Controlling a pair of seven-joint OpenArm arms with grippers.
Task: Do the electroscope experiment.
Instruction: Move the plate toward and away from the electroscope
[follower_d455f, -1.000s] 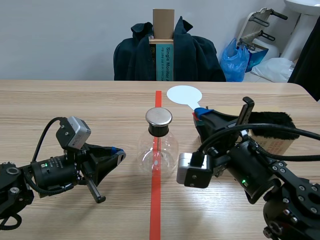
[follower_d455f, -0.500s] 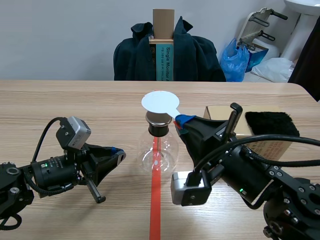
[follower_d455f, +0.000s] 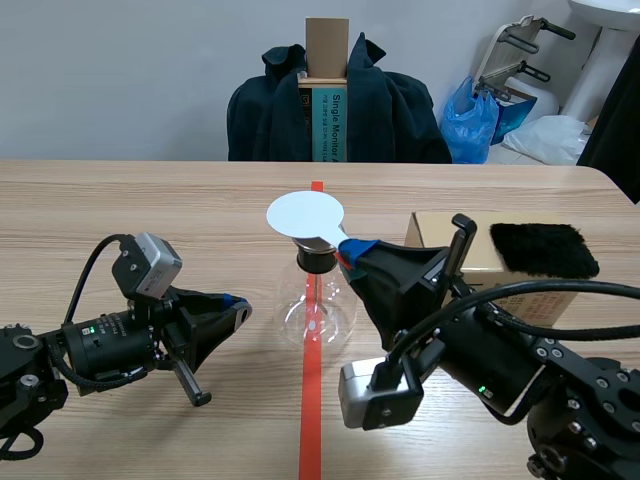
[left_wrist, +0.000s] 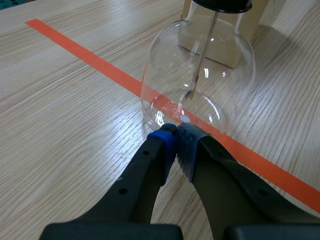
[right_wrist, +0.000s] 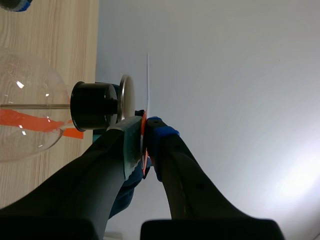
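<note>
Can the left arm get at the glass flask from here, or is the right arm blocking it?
Probably yes. The left pincer, shut on nothing, points at the flask with only bare table between. The right pincer holds the white disc above the stopper, clear of that side.

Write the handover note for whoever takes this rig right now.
Left gripper: shut on nothing, low on the table, tips by the electroscope.
Right gripper: shut on the handle of the white disc, which hangs over the electroscope's metal cap; a thin gap seems to separate them.
The black fur pad lies on the cardboard box.
Done: disc in hand, over the cap.
Left, probably: bring the disc to the cap, watch the leaf, set the disc down.
</note>
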